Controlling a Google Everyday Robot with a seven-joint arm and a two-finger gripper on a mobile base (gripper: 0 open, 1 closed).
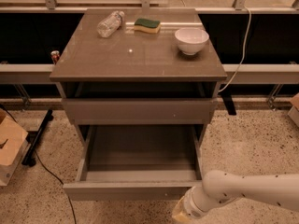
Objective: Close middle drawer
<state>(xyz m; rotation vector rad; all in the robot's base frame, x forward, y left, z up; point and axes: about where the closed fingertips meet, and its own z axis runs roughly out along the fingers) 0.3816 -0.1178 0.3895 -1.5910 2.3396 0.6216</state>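
The middle drawer (140,146) is pulled far out of the grey-brown cabinet, and its plain grey inside is empty. Its flat front (126,191) faces me near the bottom of the view. My gripper (183,213) sits at the bottom edge of the view on a white arm (247,195) that comes in from the right. It is against the right end of the drawer front. The taller uppermost drawer front (140,111) above it stands slightly out from the cabinet.
On the cabinet top (93,59) are a plastic bottle (110,24), a green-and-yellow sponge (146,25) and a white bowl (191,40). A cardboard box (9,143) and a black cable (46,171) are on the floor at left. A white cable (239,50) hangs at right.
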